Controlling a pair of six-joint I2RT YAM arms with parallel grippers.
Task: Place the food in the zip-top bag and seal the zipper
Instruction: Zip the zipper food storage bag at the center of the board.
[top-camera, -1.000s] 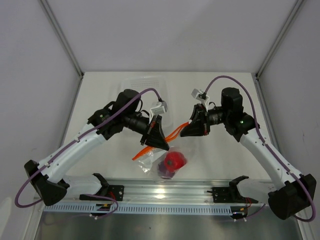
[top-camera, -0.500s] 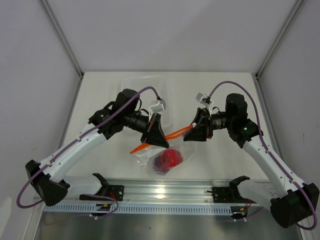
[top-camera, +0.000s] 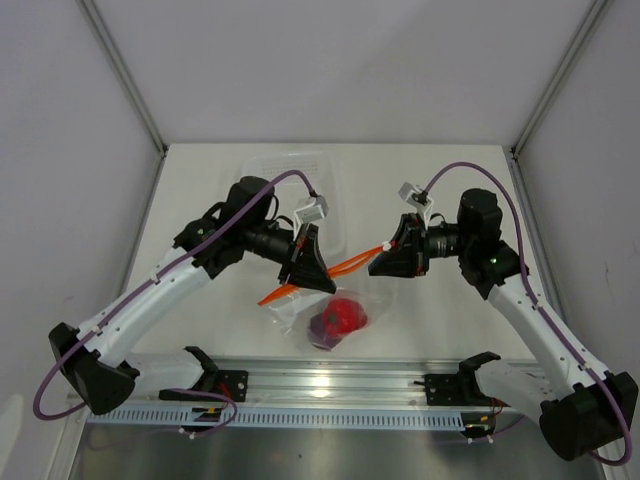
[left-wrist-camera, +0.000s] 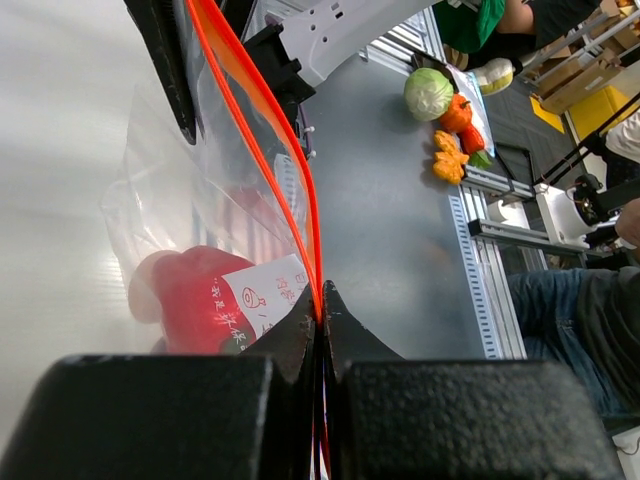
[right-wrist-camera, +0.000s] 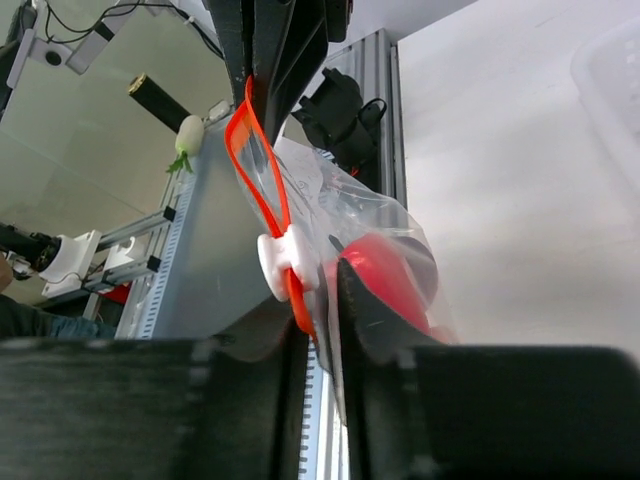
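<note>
The bag (top-camera: 295, 314) was held up by its top edge, with the left gripper (left-wrist-camera: 320, 300) and right gripper (right-wrist-camera: 322, 290) each pinched shut on the zipper (top-camera: 350, 265). The red pepper (top-camera: 347, 314) and purple piece (top-camera: 321, 326) sat inside, but I couldn't spot the peach ball. Filling looked mostly done, but the strip gaped between the pinches, so sealing was left

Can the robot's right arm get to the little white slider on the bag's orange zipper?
Probably yes. The white slider sits on the zipper right beside the right gripper, nothing between them. But that gripper is pinching the zipper, so it must let go first.
</note>
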